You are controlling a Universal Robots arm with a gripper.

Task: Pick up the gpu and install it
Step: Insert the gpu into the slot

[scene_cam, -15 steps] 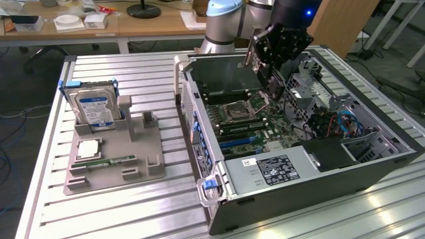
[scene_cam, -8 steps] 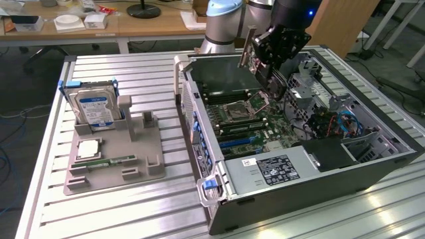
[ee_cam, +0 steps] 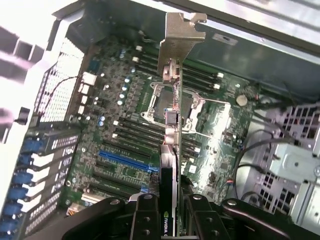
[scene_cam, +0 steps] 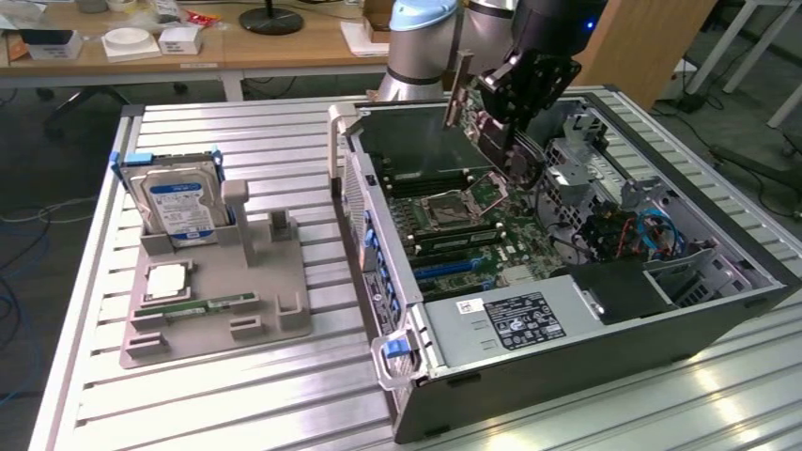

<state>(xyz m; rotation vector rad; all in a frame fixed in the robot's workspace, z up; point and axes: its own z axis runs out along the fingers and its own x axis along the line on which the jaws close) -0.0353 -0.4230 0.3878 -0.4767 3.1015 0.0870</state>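
Observation:
The gpu (scene_cam: 491, 141) is a thin dark card with a pale metal bracket (ee_cam: 180, 35) at one end. It hangs tilted over the far part of the open computer case (scene_cam: 602, 319), above the motherboard (scene_cam: 470, 240). My gripper (scene_cam: 512, 111) is shut on its upper edge. In the wrist view the gpu (ee_cam: 172, 150) shows edge-on between my black fingers (ee_cam: 145, 215), clear of the board. It sits above the processor socket (ee_cam: 160, 102), and a blue expansion slot (ee_cam: 125, 160) lies off to one side.
A grey holder (scene_cam: 213, 282) on the slatted metal table (scene_cam: 251, 395), at the exterior view's left, carries a silver hard drive (scene_cam: 182, 202), a processor chip (scene_cam: 167, 280) and a green memory stick (scene_cam: 207, 305). Cables (scene_cam: 626, 235) and drive bays crowd the case's right side.

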